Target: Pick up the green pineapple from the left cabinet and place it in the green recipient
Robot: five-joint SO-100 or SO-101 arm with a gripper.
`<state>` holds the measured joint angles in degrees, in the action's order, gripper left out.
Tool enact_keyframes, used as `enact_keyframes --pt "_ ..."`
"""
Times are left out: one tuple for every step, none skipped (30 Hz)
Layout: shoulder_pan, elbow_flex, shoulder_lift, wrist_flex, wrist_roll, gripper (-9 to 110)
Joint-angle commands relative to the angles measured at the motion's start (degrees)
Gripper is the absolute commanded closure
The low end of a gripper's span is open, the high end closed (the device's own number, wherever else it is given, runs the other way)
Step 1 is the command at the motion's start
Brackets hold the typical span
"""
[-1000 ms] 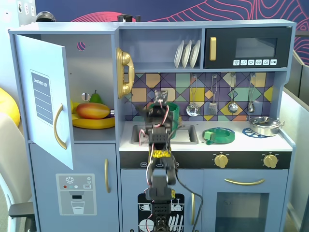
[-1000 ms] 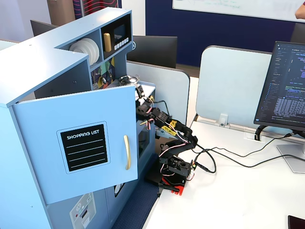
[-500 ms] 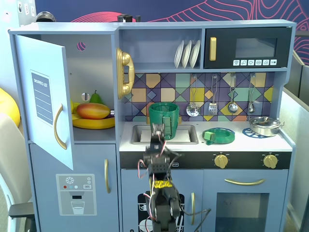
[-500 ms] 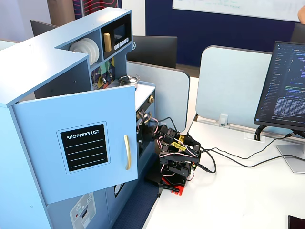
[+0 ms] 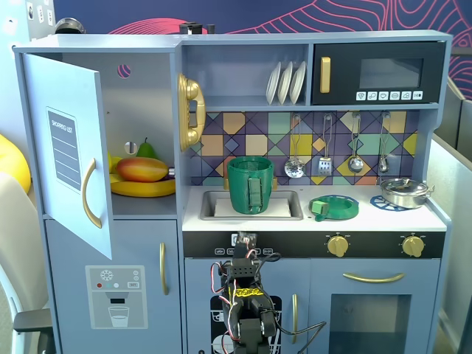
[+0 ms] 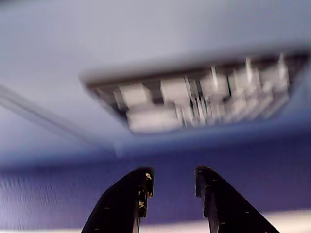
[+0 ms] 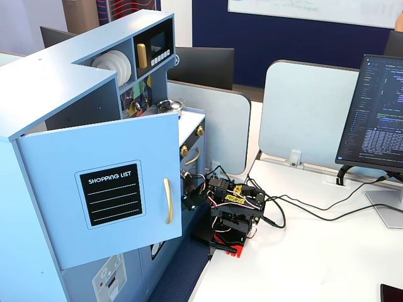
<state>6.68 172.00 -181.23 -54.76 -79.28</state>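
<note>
Claw (image 6: 171,182) empty, fingers a narrow gap apart, arm folded low against the kitchen front below the surface (image 5: 193,214). Tall dark-green ribbed pot (image 5: 250,184) sits in the sink. Pale blue-grey cupboard (image 5: 70,158) door open. Green pineapple not visible; can't tell its location.

Green recipient (image 5: 250,184) stands in sink (image 5: 284,210), right of left cabinet (image 5: 103,133).

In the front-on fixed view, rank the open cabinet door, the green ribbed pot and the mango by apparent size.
1. Cabinet door, by far the largest, though it swings toward the camera.
2. Green ribbed pot.
3. Mango, smallest; it sits deeper inside the cabinet.
</note>
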Motion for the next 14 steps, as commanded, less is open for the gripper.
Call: enact_keyframes --pt "-0.1 -0.3 -0.8 -12.5 2.8 102" --pt "0.0 -0.3 -0.8 -14.7 3.6 102" --pt "0.0 -0.3 -0.8 -16.3 4.0 102" --pt "0.0 -0.3 -0.8 -17.5 4.2 102" --pt "0.0 -0.3 -0.8 -18.2 4.5 102" --pt "0.0 -0.3 -0.8 -18.8 4.7 102" --pt "0.2 -0.3 -0.8 -19.3 5.0 102" --pt "0.4 -0.3 -0.8 -19.9 5.1 102" --pt "0.5 -0.3 -0.8 -20.7 4.8 102" --pt "0.6 -0.3 -0.8 -21.4 4.5 102" --pt "0.7 -0.3 -0.8 -22.2 4.1 102" --pt "0.7 -0.3 -0.8 -23.1 3.5 102" --pt "0.7 -0.3 -0.8 -24.5 1.5 102" --pt "0.8 -0.3 -0.8 -26.7 -2.3 102"
